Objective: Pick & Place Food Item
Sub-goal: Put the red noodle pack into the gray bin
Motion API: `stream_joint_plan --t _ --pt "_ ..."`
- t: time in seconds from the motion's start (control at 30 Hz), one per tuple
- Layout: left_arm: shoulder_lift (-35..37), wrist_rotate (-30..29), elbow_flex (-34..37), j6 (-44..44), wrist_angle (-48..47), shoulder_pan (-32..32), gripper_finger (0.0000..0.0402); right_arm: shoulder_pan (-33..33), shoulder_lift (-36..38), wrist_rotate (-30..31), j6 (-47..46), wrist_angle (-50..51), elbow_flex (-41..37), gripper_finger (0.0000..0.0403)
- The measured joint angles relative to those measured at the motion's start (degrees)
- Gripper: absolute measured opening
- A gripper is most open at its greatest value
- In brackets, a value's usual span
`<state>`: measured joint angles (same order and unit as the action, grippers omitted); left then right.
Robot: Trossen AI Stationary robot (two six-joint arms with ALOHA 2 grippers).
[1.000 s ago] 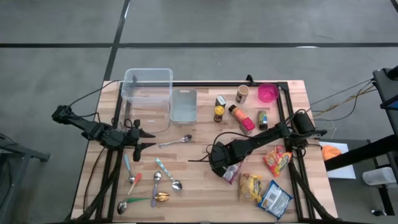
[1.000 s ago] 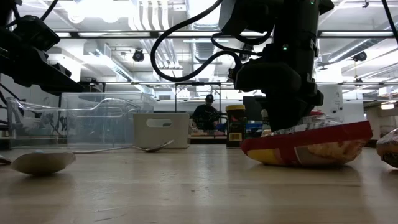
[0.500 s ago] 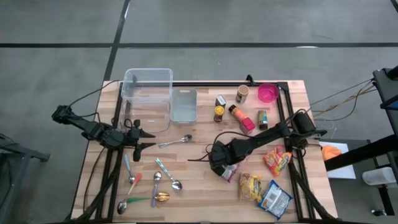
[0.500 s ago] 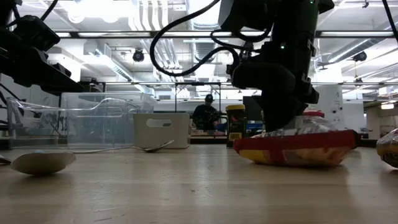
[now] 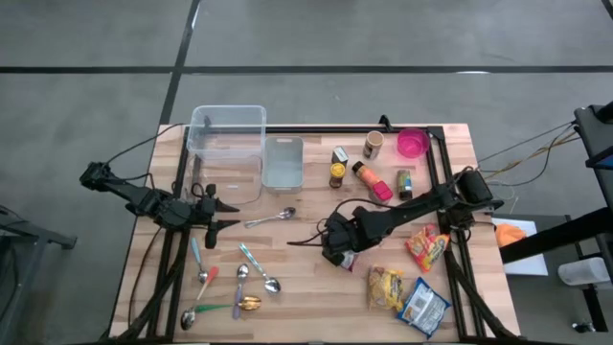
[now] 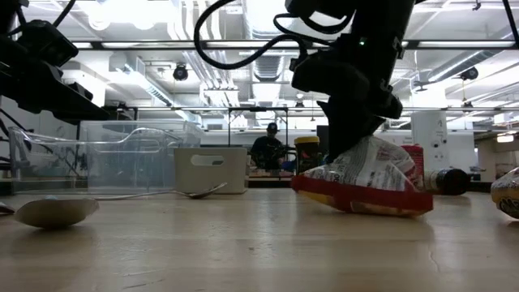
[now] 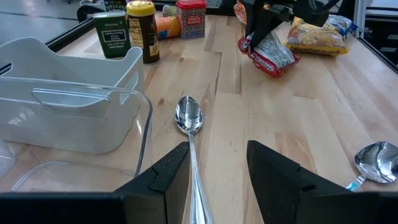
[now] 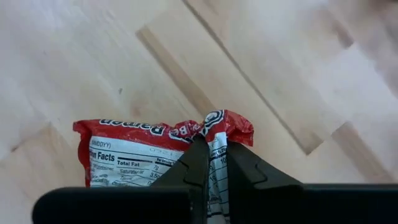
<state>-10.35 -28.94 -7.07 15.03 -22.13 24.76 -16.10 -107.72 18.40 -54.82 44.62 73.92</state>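
A red ramen packet [image 6: 365,182] with a white printed back lies near the table's middle, and my right gripper [image 5: 337,257] is shut on it from above. In the right wrist view the packet [image 8: 140,162] shows ahead of the gripper [image 8: 216,163]. The left wrist view shows it far off [image 7: 268,53]. My left gripper [image 5: 228,213] waits open at the table's left. In its own view [image 7: 217,177] it hovers over a steel spoon [image 7: 188,117] that lies flat on the wood. My right gripper pinches a raised fold of the packet's printed back [image 8: 214,142] between its two fingers, close to the packet's red end seam [image 8: 217,121]. The fingers come steeply from above. The packet hangs tilted, its lower red edge [image 6: 389,209] on the table and its other side raised.
A clear bin [image 5: 228,144] and a white container [image 5: 283,161] stand at the far left of the middle. Bottles [image 5: 372,182] and a pink bowl [image 5: 413,144] stand far right. Other snack packets [image 5: 426,247] [image 5: 386,287] lie near right, several spoons [image 5: 239,283] near left.
My right gripper has risen a little and tipped, staying shut on the packet. The packet has gone from lying nearly flat to tilted. The held side has come up and bunched, and the lower red edge has stayed on the table.
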Motion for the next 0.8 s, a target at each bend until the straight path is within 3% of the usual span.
stream_joint_plan --t 0.4,0.8 --pt "0.00 0.01 0.00 0.01 -0.02 0.00 0.0164 -0.02 0.27 5.11 5.41 0.07 3.17 0.0018" --pt "0.00 0.01 0.00 0.00 -0.01 -0.01 0.0164 -0.01 0.52 17.08 16.49 -0.62 10.20 0.0018"
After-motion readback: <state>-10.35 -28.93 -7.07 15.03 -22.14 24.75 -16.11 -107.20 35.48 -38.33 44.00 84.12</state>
